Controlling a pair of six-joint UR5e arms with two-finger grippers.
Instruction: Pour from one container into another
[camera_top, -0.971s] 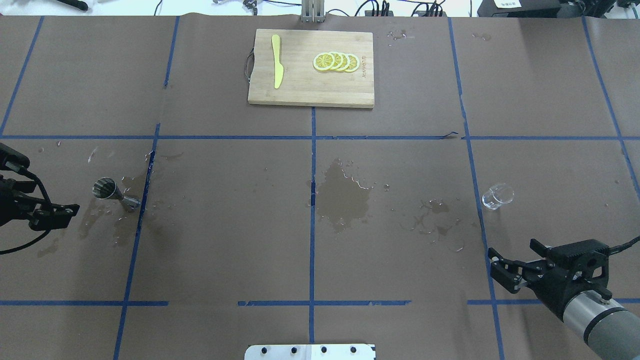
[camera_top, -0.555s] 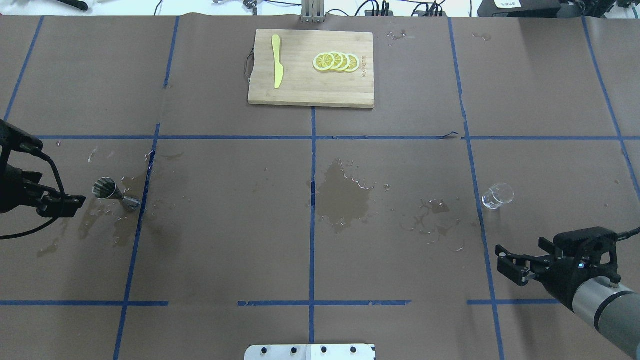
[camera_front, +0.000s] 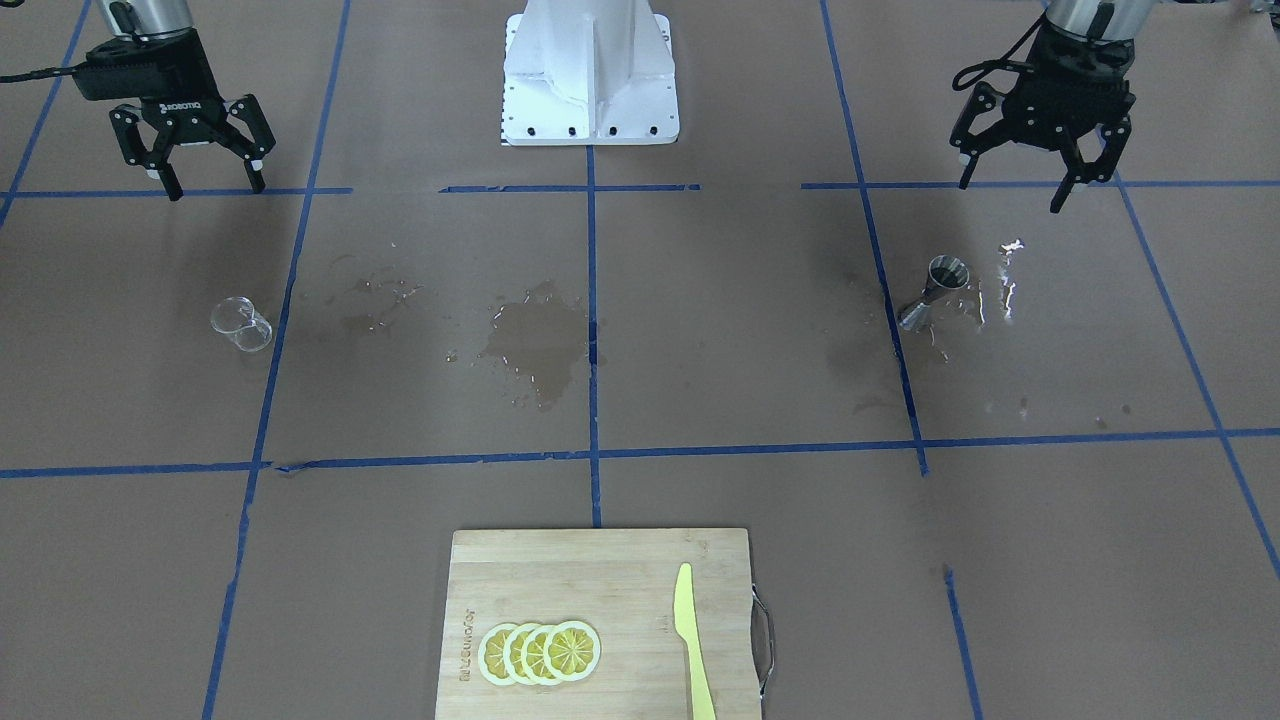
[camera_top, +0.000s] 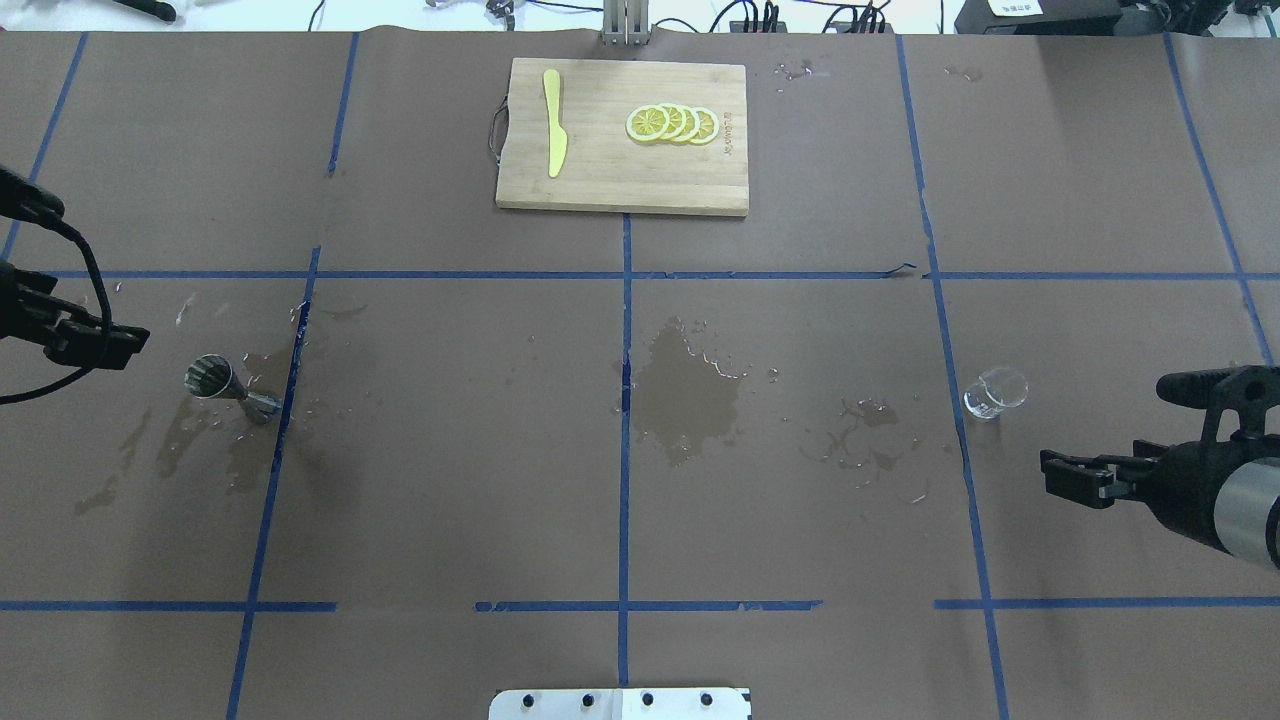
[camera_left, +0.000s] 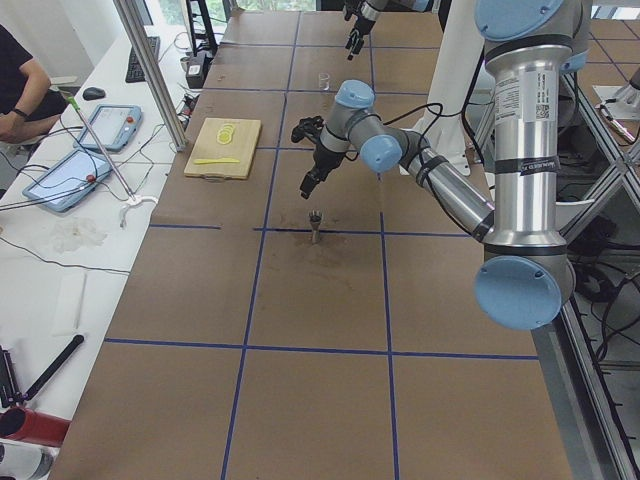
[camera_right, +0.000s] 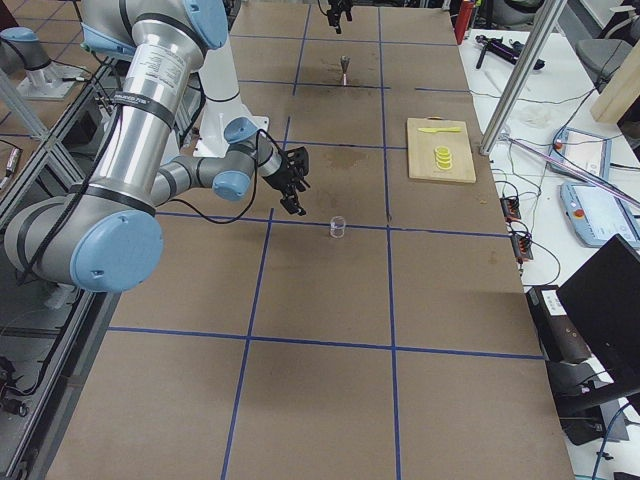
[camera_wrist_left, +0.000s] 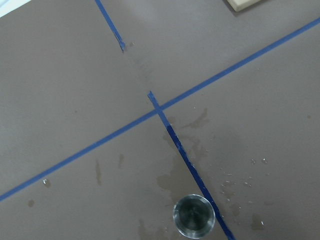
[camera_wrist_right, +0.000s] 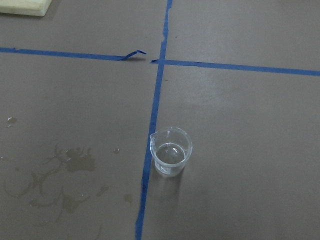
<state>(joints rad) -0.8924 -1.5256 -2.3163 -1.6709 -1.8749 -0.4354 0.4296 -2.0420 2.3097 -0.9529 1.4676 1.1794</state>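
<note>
The clear glass beaker (camera_wrist_right: 171, 151) stands upright beside a blue tape line on the table's right side (camera_top: 995, 392) (camera_front: 241, 325). My right gripper (camera_top: 1075, 475) (camera_front: 210, 185) hovers open and empty nearer the robot than the beaker, well apart from it. The metal jigger (camera_top: 225, 385) (camera_front: 935, 292) (camera_wrist_left: 194, 216) stands upright in a wet patch on the left side. My left gripper (camera_front: 1030, 190) (camera_top: 95, 340) is open and empty, above and to the left of the jigger, not touching it.
A wooden cutting board (camera_top: 620, 190) with lemon slices (camera_top: 672, 123) and a yellow knife (camera_top: 554, 122) lies at the far middle. Wet stains (camera_top: 690, 390) spread over the brown paper at centre. The robot base plate (camera_top: 620, 703) sits at the near edge.
My left gripper moved away from the robot, from beside the jigger to farther back. My right gripper moved toward the table's right edge and up, higher above the table. Both stayed open.
</note>
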